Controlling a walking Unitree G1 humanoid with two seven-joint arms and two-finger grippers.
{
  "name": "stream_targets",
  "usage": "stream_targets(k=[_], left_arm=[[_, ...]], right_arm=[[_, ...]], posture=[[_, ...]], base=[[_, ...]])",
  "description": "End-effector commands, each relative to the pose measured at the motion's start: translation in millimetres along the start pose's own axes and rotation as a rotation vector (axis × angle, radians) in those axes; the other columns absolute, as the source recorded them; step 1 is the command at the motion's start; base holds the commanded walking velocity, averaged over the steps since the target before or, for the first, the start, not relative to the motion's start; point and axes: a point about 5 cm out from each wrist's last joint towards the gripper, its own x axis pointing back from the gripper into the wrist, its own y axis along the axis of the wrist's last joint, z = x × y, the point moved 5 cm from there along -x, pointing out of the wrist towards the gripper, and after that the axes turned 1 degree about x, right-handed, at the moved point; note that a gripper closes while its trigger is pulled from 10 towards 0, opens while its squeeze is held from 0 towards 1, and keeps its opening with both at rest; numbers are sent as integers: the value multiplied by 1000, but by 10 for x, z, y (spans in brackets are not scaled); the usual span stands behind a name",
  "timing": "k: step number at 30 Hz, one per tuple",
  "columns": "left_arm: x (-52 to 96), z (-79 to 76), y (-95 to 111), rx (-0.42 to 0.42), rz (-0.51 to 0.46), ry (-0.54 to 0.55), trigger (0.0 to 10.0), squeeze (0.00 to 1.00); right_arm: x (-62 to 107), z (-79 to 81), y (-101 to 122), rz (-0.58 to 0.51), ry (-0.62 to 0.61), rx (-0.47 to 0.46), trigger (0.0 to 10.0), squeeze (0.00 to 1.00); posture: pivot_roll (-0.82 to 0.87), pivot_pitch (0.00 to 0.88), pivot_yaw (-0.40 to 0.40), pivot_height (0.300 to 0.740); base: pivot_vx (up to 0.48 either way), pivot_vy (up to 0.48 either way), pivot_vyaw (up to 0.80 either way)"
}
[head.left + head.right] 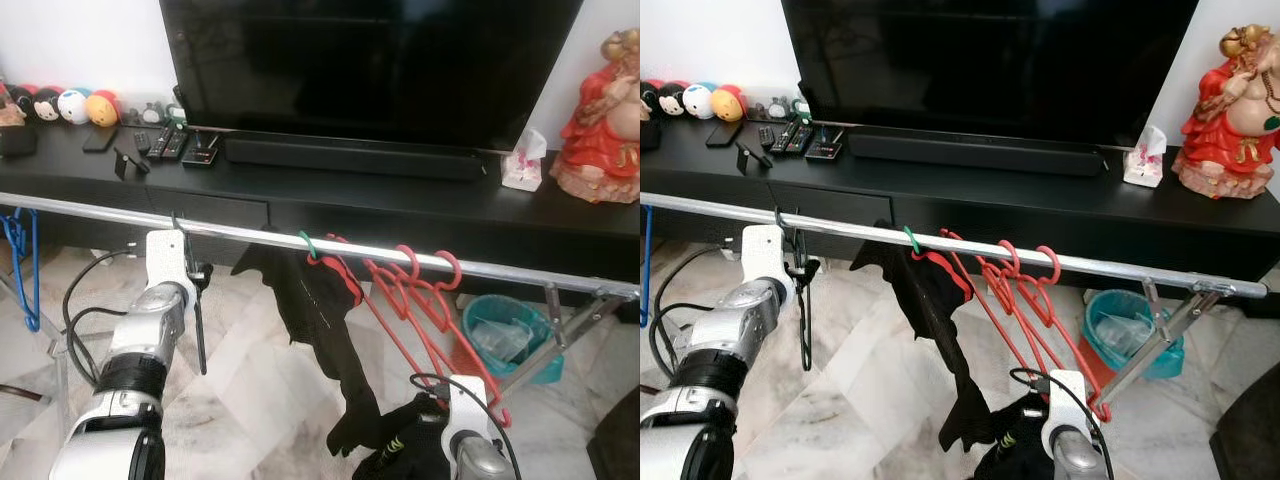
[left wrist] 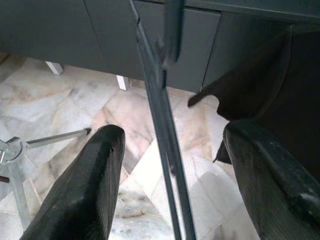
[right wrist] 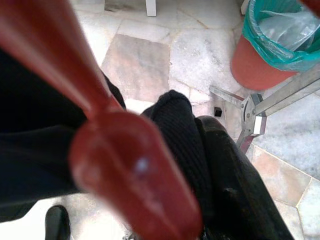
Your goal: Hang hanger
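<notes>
Hanger (image 1: 199, 320): dark, thin flat plastic, hook already over the silver rail (image 1: 90, 209), body dangling straight down just beside the left gripper (image 1: 197, 290). In the left wrist view its shaft (image 2: 162, 125) runs between the two black fingers (image 2: 85, 190) with daylight on both sides, so the fingers are spread and not touching it. Looks seated, so your step is a clean release: back the left gripper straight out along the finger axis, no sideways drift, or you'll catch the shaft and swing the hook off. The rail is smooth round metal, so the hook will slide easily if nudged.

Further along the rail: black garment (image 1: 320, 310), soft and limp, on a red-edged hanger with a green hook, then a bunch of red plastic hangers (image 1: 415, 300), glossy and tangled together.

Right gripper (image 1: 440, 420) sits low among black knit fabric (image 3: 185, 125) and a red hanger end; can't tell whether its fingers are closed. Keep it still while you retract the left.
</notes>
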Motion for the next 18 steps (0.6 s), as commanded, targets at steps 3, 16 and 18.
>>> stream_targets(k=[3,16,18], left_arm=[[-61,18,54,-26,-9,27,10000,0],[-107,102,-21,-89,-1,60,3882,0],[-111,113,-40,-91,4,64,10000,0]], right_arm=[[-10,-19,59,-18,-1,-9,10000,0],[-9,-14,58,-18,9,-9,10000,0],[-9,-14,58,-19,11,-8,10000,0]], posture=[[70,0,-34,740],[64,0,-35,740],[63,0,-35,740]], base=[[0,0,0],[0,0,0],[0,0,0]])
